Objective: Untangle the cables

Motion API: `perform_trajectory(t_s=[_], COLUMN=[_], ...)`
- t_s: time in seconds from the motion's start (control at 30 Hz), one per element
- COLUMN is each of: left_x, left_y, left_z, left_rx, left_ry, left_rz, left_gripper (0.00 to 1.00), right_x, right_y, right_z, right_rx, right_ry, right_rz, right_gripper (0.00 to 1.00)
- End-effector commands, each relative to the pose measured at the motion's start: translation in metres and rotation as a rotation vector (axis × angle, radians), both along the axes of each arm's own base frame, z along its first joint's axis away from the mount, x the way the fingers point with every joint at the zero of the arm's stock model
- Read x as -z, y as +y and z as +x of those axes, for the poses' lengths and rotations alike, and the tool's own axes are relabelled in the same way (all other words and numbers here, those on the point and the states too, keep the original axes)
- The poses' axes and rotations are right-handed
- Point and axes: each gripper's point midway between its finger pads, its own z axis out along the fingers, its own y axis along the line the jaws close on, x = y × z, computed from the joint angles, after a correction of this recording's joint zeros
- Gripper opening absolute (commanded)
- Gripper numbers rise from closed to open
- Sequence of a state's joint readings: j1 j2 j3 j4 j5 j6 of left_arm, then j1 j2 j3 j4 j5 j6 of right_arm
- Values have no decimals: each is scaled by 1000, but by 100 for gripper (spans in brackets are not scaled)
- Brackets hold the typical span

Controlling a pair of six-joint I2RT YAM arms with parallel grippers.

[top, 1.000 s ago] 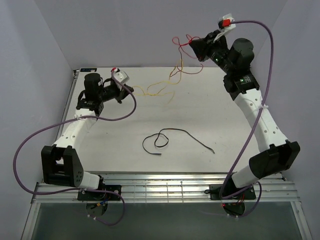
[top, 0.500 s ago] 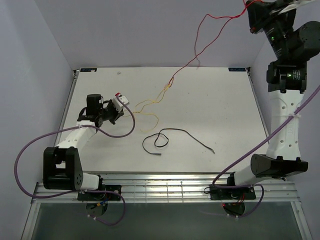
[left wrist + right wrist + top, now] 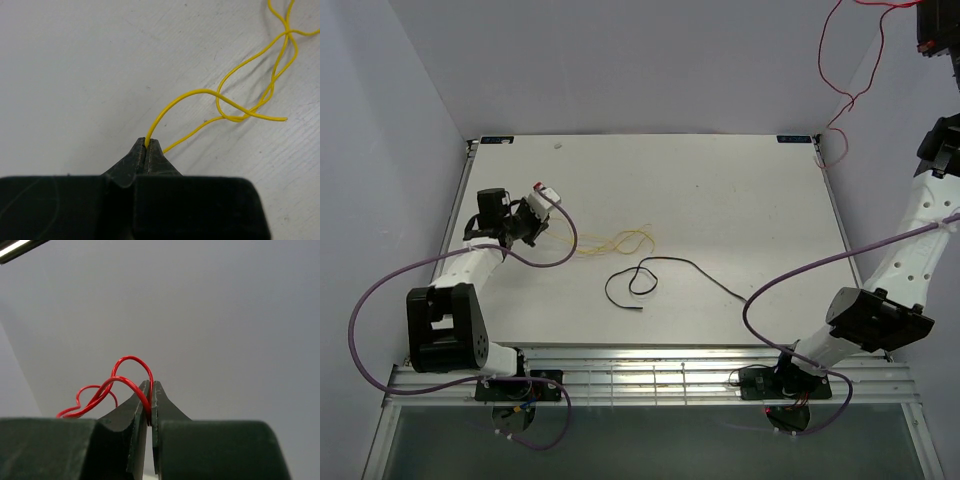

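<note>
1. Top external view:
   - The thin red wire (image 3: pixel 822 70) has been hauled up and to the right. It now hangs from the top right corner of the frame down to the far right edge of the white worktop (image 3: pixel 720 190). Whether its lower end touches the worktop cannot be told.
   - A second ago the red wire was twisted into the thin yellow wire (image 3: pixel 618 241) in mid-air between the two arms. No crossing between them is seen now.
   - The yellow wire has been drawn back left and lies in loose loops on the worktop, led from the left claw (image 3: pixel 545 222).
   - The slightly thicker black wire (image 3: pixel 705 272) lies in the near middle. It has not been shifted and stays well apart from the red wire, but lies close beside the yellow one.
   - The right claw (image 3: pixel 150 385) is cut off at the top edge of this view.
2. Left wrist view:
   - The left claw is shut tight on the yellow wire's end.
   - The yellow wire is still crossed over itself in a loose loop just ahead of the claw.
3. Right wrist view:
   - The right claw is clamped on a bend of the red wire, held high against the bare wall.
4. Judgement:
   - The red and yellow wires look freed from each other, so the task is judged nearly done.
   - The red wire is yet to be laid down apart from the others.
   - The yellow wire's own loop may need easing out.
</note>
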State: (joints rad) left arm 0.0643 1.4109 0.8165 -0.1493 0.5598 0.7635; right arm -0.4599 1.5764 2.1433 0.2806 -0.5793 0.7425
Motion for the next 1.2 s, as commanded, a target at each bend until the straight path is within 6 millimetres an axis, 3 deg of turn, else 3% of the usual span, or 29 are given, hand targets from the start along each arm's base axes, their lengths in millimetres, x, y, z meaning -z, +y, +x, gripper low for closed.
perform_trajectory(t_s=[0.0,0.03,0.07,0.17,0.2,0.27,0.3,0.43,0.5,0.6,0.63,0.73,0.77,0.83,0.87,0.93,0.97,1.07,1.1,1.13,1.17], left_x=[-62,-83,-123,-201,-244,-283,-328,-377,-373,-341,-309,-275,-244,-217,-187,-156,-126,-75,-55,-45,-39], left_y=[-15,-21,-26,-40,-44,-48,-47,-32,-24,-16,-15,-2,4,10,15,26,29,42,47,50,51], left_z=[19,27,38,54,61,67,67,85,91,89,90,86,86,84,82,82,78,77,71,69,66], left_rx=[27,-15,-12,-22,11,5,25,-30,-51,-86,-102,-174,-220,-251,-286,-324,-343,-365,-385,-393,-389], left_ry=[-111,-113,-173,-244,-323,-335,-422,-539,-562,-524,-467,-439,-384,-333,-282,-246,-189,-114,-69,-44,-29], left_rz=[-109,-206,-268,-470,-508,-594,-597,-533,-461,-399,-391,-361,-350,-334,-320,-287,-268,-174,-142,-127,-111], left_gripper=[0,0,0,0,0,0,0,0,0,0,0,0,0,0,0,0,0,0,3,14,34], right_x=[33,40,73,108,134,157,185,226,236,251,257,264,265,272,265,271,271,283,285,283,282], right_y=[28,34,37,52,54,66,69,88,103,125,130,159,174,191,209,234,243,270,277,285,289], right_z=[11,7,25,36,44,55,60,61,59,55,55,55,53,54,52,52,51,54,56,54,55], right_rx=[-164,-143,-149,-107,-97,-61,-62,-64,-80,-123,-136,-199,-229,-266,-297,-350,-366,-413,-424,-438,-441], right_ry=[104,103,195,267,348,394,478,547,549,566,577,590,590,605,579,581,580,603,606,600,597], right_rz=[22,-21,7,-44,-40,-88,-87,-115,-131,-144,-147,-155,-162,-169,-179,-195,-200,-211,-213,-215,-215], right_gripper=[8,8,8,8,8,8,8,8,8,8,8,8,8,8,8,8,8,8,8,8,8])
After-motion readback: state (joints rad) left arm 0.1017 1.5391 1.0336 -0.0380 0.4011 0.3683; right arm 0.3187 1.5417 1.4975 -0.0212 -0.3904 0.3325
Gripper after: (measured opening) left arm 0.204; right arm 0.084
